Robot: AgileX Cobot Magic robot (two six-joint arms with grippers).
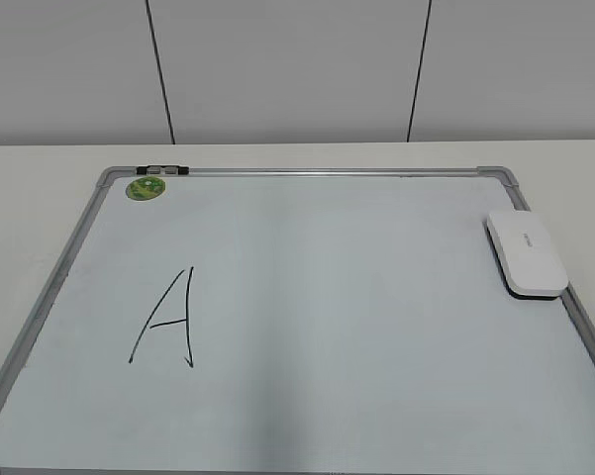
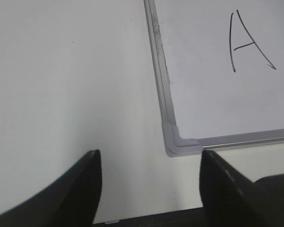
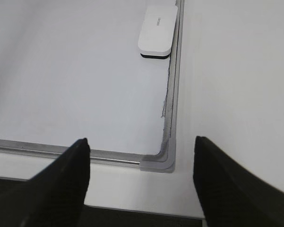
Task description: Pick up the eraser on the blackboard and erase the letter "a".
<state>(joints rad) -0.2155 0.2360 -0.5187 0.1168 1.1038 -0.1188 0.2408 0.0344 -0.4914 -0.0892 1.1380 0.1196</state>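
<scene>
the eraser [image 1: 526, 252] lies flat against the right frame of the blackboard [image 1: 327, 396], near its far corner. a marker "a" [image 1: 165, 317], drawn as a capital, sits left of centre, a green magnet [image 1: 146, 188] beyond it. the pale table [image 1: 40, 188] meets a grey panelled wall [image 1: 297, 69]. left gripper [image 2: 149, 182] and right gripper [image 3: 141, 172] hover wide apart, holding nothing.

eraser [image 1: 527, 253] top unobstructed | blackboard [image 1: 307, 178] right edge adjacent | magnet [image 1: 146, 188] far-left

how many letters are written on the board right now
1: a capital letter A in black marker on the left half of the blackboard, below the green magnet. The near board edge is cut off, so more could be hidden.
</scene>
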